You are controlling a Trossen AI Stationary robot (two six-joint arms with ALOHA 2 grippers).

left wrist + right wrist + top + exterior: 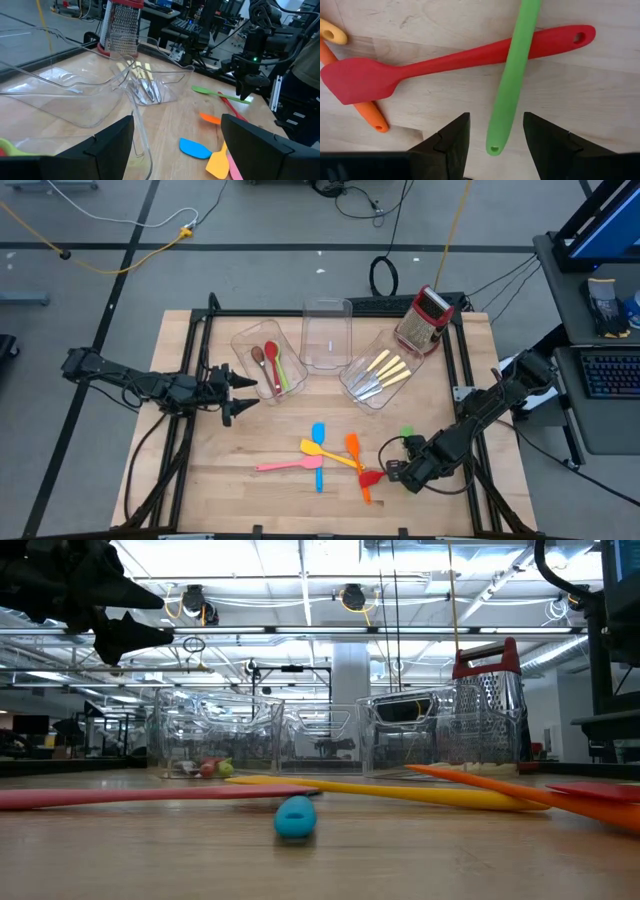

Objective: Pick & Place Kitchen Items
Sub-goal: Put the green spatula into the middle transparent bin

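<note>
Right now the right gripper (495, 137) hangs above the green spatula (512, 80), its two fingers spread apart with the handle's end lying between them and nothing yet held. The green spatula lies across the red spatula (445, 60), resting on its handle, so the two touch where they cross. Under the red spatula's blade lies the orange spatula (362, 112), and the end of a yellow handle (332, 32) shows a little farther off from the green one. My worry is that the fingers straddle only the very tip of the green handle: a close there may squeeze the slick handle out of the pads, or lift it so that it pivots and droops. Since it rests on the red spatula, a descent could also press or drag the red one along and shove the orange one. Farther from the green spatula, toward the table's middle, the blue spatula (318, 433) and the pink spatula (285, 465) lie with the others in a loose cluster. Well beyond them stand three clear bins (327, 335), one holding spoons (270, 365), one holding cream-handled cutlery (383, 370), with the box grater (425, 318) behind. The left gripper (243, 393) waits wide open and empty near the spoon bin, well apart from the green spatula; a carry toward the bins could crowd it.
</note>
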